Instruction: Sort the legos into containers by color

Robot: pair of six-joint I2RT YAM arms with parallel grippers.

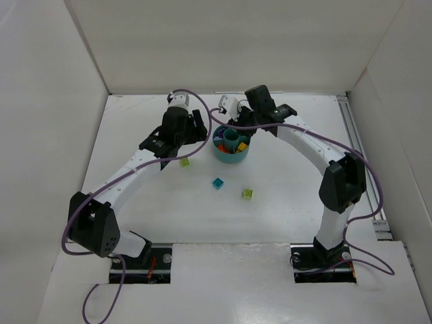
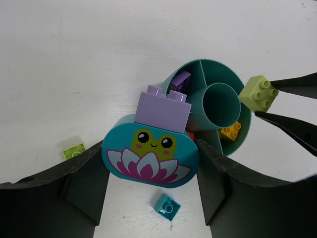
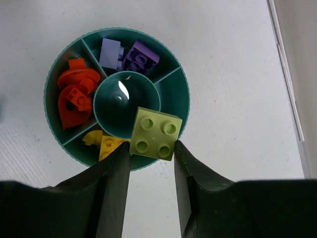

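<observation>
We have both arms in at the round teal dish (image 3: 173,96) now. The right tool (image 3: 151,147) is pinching a lime green brick (image 3: 155,134) by two opposite sides, studs towards the wrist camera, and it hangs over the dish, overlapping the edge of the central cup (image 3: 116,106) and the outer rim. Down in the wedges we spot two purple bricks (image 3: 130,54) in one, orange pieces (image 3: 74,96) in the next and yellow bricks (image 3: 105,144) in another. Over to the left tool (image 2: 150,158): its fingers are clamped on a teal frog piece (image 2: 150,171), rounded and printed with a frog on a pink flower, with a lilac brick (image 2: 163,106) stacked on top, held just beside the dish. Out on the white table (image 1: 135,202) we count three loose ones near the dish: a second lime brick (image 1: 184,162) by the left arm, a teal-blue brick (image 1: 217,183) and a third lime brick (image 1: 248,194), all apart from each other.
</observation>
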